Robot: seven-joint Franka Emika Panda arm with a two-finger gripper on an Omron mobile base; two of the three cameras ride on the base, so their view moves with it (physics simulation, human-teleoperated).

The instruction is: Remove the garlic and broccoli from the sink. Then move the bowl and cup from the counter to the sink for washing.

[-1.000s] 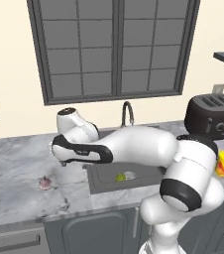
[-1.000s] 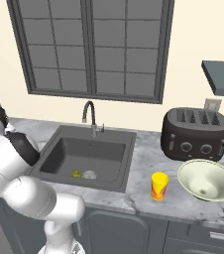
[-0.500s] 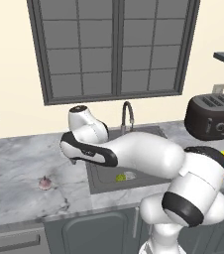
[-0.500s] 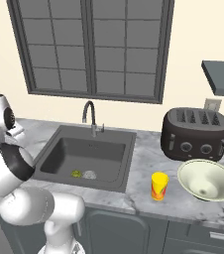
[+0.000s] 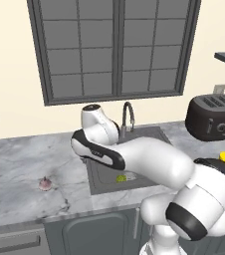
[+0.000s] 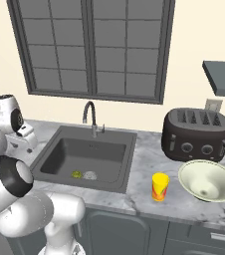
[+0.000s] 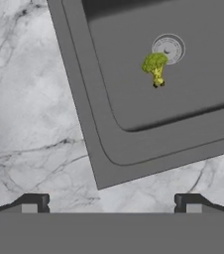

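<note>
Garlic [image 5: 45, 184] sits on the worktop [image 5: 20, 164]. My gripper [image 7: 111, 201], wide open and empty, must descend onto the broccoli [image 7: 155, 66] in the sink [image 7: 134, 134].

I get bright, even, rendered light with no glare anywhere. Shadows are soft: the sink [image 7: 134, 124] darkens along its far wall, so light perhaps comes from above. Edges stay sharp, no blur, though the broccoli [image 7: 155, 67] looks slightly grainy.

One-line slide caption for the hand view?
Open end effector above marble counter, facing sink where broccoli lies beside the drain disc.
</note>
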